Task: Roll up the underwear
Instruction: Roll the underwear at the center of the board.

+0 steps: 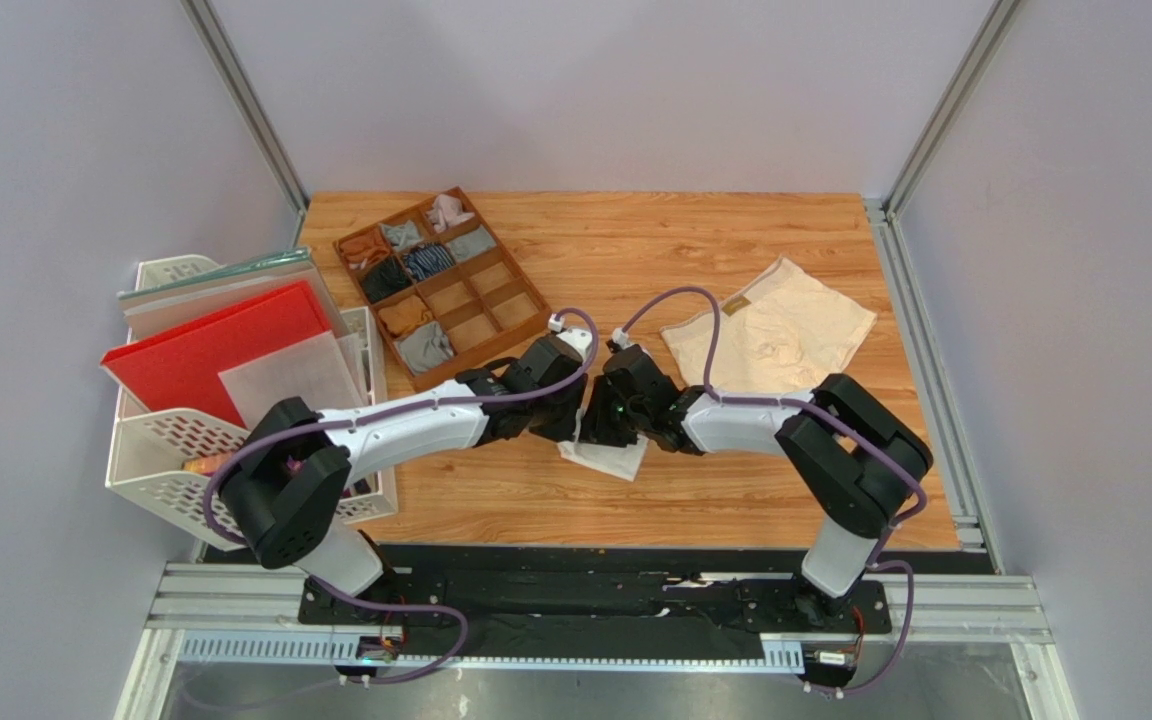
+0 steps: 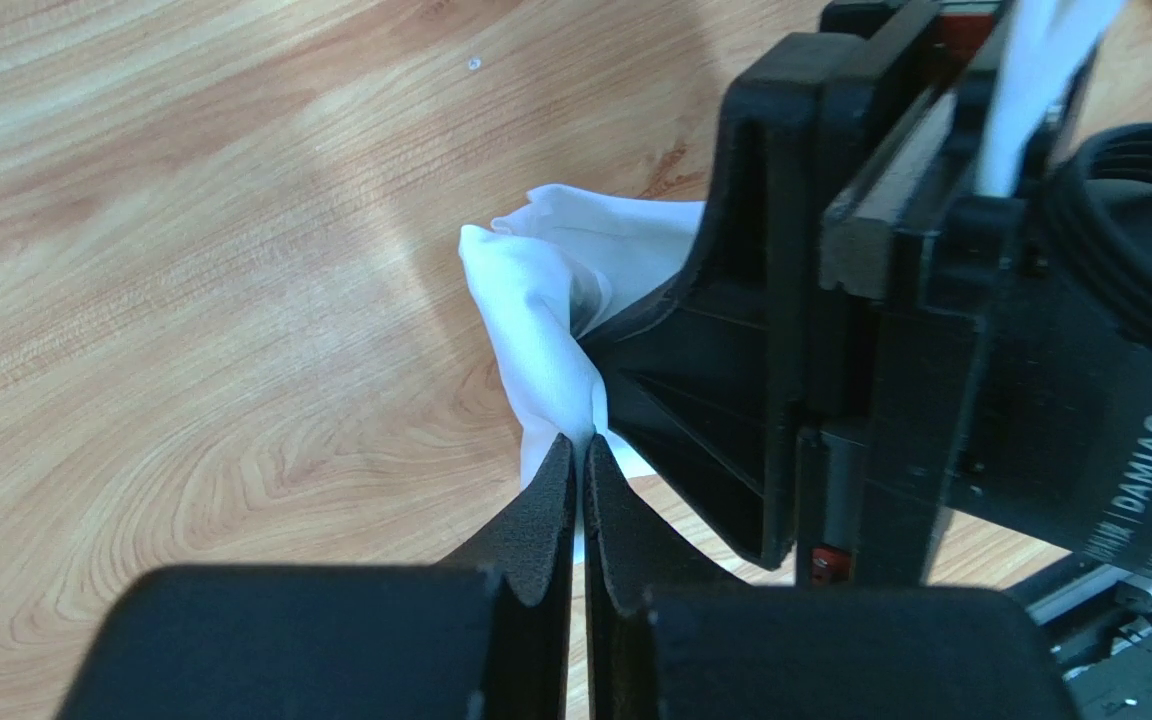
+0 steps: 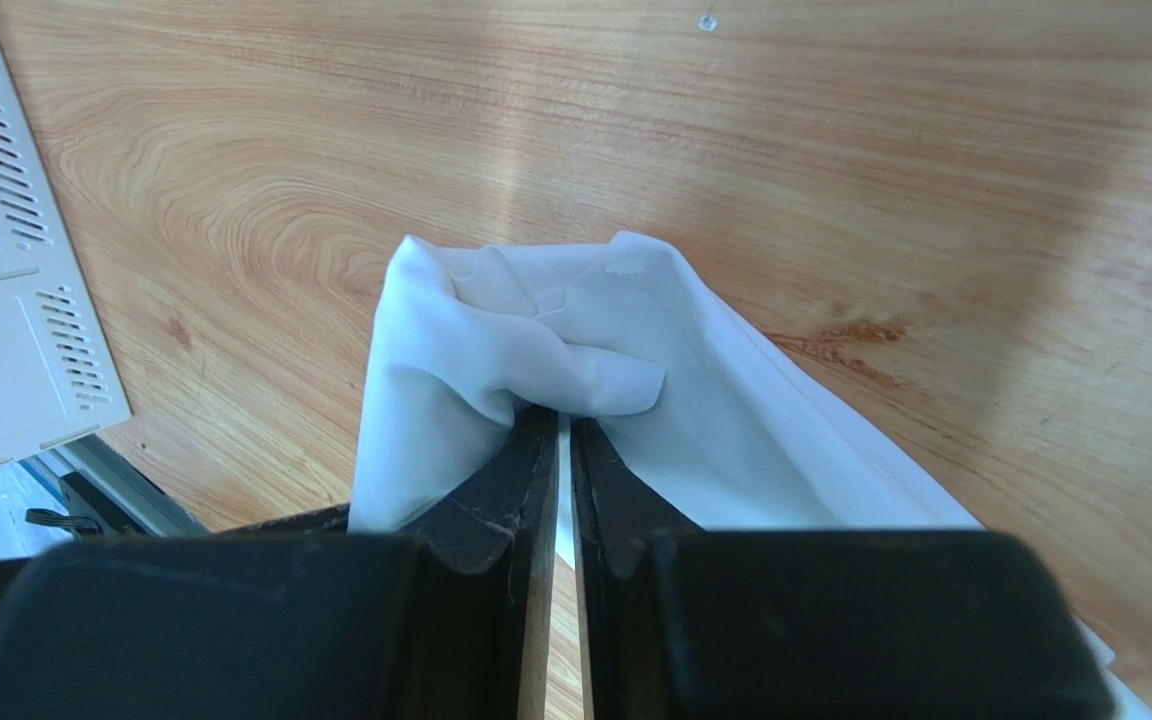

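The white underwear (image 1: 608, 455) lies bunched on the wooden table near the front middle. It also shows in the left wrist view (image 2: 545, 308) and in the right wrist view (image 3: 537, 338). My left gripper (image 1: 575, 413) is shut on one folded edge of it (image 2: 579, 438). My right gripper (image 1: 608, 413) is shut on a bunched fold of the same cloth (image 3: 563, 417). The two grippers meet over the cloth, almost touching. The cream-beige underwear (image 1: 767, 327) lies flat at the back right, apart from both grippers.
A brown divided tray (image 1: 495, 308) with small rolled garments stands at the back left. A white basket (image 1: 162, 450) with red and white folders stands at the left edge. Its white wall shows in the right wrist view (image 3: 4, 285).
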`<state>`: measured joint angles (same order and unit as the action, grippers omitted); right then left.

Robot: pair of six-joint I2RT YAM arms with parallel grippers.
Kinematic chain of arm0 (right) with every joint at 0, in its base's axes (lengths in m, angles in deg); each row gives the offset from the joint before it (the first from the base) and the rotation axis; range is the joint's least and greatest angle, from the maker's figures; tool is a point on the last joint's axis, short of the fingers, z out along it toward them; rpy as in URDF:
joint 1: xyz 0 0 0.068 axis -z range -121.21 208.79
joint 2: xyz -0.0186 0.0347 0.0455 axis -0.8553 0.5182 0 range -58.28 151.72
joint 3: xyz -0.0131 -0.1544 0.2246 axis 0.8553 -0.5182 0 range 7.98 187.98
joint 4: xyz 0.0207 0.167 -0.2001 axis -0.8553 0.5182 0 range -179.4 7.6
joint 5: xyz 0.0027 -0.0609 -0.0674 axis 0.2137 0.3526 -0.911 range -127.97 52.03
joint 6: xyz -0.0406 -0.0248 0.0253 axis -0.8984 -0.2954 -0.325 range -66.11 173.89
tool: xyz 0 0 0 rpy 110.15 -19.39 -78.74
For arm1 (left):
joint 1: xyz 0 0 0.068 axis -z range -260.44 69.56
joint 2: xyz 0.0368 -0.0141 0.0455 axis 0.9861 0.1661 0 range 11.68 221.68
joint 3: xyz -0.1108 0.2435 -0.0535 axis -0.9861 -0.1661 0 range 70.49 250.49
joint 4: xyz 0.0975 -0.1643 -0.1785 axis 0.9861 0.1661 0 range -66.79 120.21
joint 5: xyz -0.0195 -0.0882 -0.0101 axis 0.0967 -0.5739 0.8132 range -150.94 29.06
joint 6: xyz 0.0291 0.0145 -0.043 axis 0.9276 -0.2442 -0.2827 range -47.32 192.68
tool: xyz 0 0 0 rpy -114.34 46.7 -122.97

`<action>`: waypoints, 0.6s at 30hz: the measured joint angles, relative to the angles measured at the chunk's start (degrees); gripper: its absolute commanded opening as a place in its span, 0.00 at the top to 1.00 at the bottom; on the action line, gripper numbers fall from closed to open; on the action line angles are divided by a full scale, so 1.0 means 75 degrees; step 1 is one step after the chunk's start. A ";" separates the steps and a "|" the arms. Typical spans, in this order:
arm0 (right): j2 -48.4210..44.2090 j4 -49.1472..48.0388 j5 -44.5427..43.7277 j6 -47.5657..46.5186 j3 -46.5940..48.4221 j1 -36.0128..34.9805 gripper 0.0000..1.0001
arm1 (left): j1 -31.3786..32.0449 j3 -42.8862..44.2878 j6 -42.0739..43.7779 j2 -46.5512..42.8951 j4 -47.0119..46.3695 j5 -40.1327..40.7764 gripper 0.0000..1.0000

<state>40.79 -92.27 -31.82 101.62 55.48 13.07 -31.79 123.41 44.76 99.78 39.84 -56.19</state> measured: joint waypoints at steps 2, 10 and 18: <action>0.0009 -0.0035 0.0017 -0.0006 0.0003 -0.0003 0.87 | 0.0000 0.0000 -0.0003 -0.0052 -0.0003 -0.0012 1.00; -0.0752 0.0793 -0.0309 -0.0356 0.0003 -0.0003 0.85 | 0.0000 0.0000 -0.0003 -0.0090 0.0082 0.0213 1.00; -0.1381 0.1387 -0.0624 -0.0510 -0.0309 -0.0003 0.86 | 0.0000 0.0003 -0.0009 -0.0090 0.0105 0.0233 1.00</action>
<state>30.43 -81.87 -36.50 97.79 53.16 13.05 -31.79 123.43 44.69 99.10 40.62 -54.44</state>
